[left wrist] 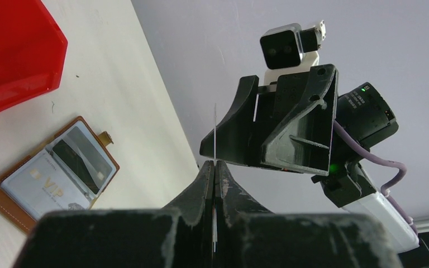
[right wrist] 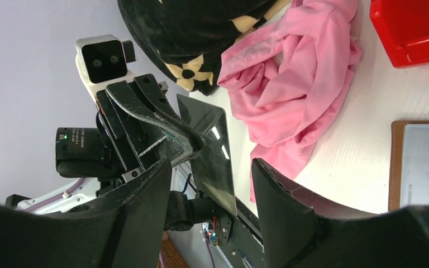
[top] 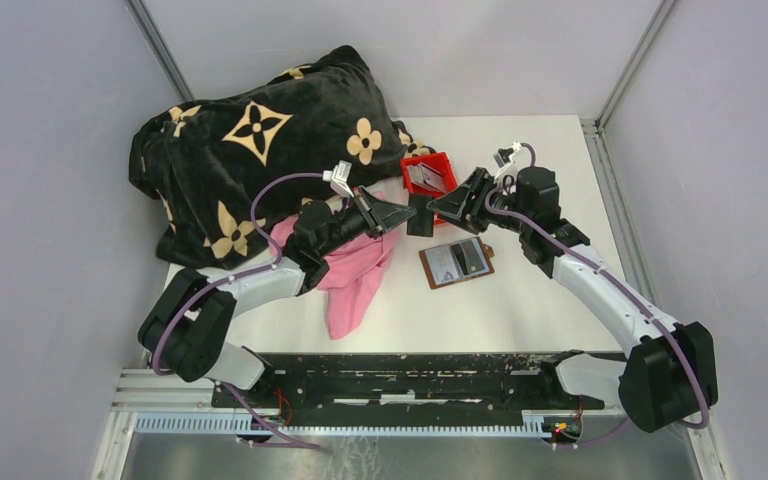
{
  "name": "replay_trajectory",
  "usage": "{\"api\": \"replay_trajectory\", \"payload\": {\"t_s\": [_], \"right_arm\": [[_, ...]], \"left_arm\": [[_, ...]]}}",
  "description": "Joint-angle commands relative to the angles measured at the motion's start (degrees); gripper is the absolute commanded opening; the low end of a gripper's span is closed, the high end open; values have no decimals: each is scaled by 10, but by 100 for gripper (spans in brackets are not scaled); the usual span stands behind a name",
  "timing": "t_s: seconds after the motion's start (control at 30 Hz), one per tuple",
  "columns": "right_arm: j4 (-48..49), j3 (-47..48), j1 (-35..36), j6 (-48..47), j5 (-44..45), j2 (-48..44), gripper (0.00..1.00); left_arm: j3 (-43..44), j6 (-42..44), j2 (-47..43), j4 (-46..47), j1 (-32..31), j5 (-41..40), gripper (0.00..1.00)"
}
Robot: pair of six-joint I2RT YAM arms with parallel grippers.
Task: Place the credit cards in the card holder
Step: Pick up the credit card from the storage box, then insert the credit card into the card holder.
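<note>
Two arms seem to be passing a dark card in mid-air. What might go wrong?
The dark card is pinched near one edge in the shut left end effector; a bump from the open right end effector might knock it loose. Releasing before the right one closes would drop it, away from the card holder.

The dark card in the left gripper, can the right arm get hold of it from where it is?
Probably yes. The right gripper stands open facing the dark card, nothing between them, and the left gripper pinches only one end, leaving the rest free.
</note>
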Motion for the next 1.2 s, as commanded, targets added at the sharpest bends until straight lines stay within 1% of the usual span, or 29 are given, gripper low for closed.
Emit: {"api": "replay_trajectory", "payload": {"t_s": [0.0,0.17,0.3,0.37,0.47,0.57,0.67,0.7,0.73,0.77,0.87,0.9,0.97,1.03,1.17], "right_arm": [[59,-8,7,17,-26,7,61],[87,-16,10,30,-35,23,59],[116,-23,12,49,-42,34,53],[133,-28,11,59,-45,40,46],[165,-34,12,80,-52,50,32],[185,-35,13,96,-57,57,22],[187,-31,12,101,-62,61,4],[184,-27,11,100,-63,61,2],[178,-23,11,99,-65,61,1],[169,-17,11,94,-65,60,1],[111,11,12,60,-61,50,1],[58,25,12,38,-54,46,1],[-31,59,11,-31,-35,37,1],[-114,92,10,-85,-12,30,1],[-279,157,8,-193,60,31,1]], "left_arm": [[24,-25,11,48,-5,11,3],[29,-38,23,65,-5,18,3],[29,-45,28,72,-5,20,3],[30,-55,35,82,-6,23,3],[32,-71,51,101,-6,31,3],[32,-85,62,117,-8,33,3],[32,-93,70,128,-8,34,3],[33,-94,72,129,-8,34,3],[33,-94,74,126,-8,34,4],[33,-92,73,117,-8,32,11],[31,-65,59,59,-8,13,33],[29,-53,52,30,-8,0,41],[20,-31,37,-20,-8,-31,49],[6,-15,23,-54,-7,-59,54],[10,31,15,-130,-10,-93,57]]}}
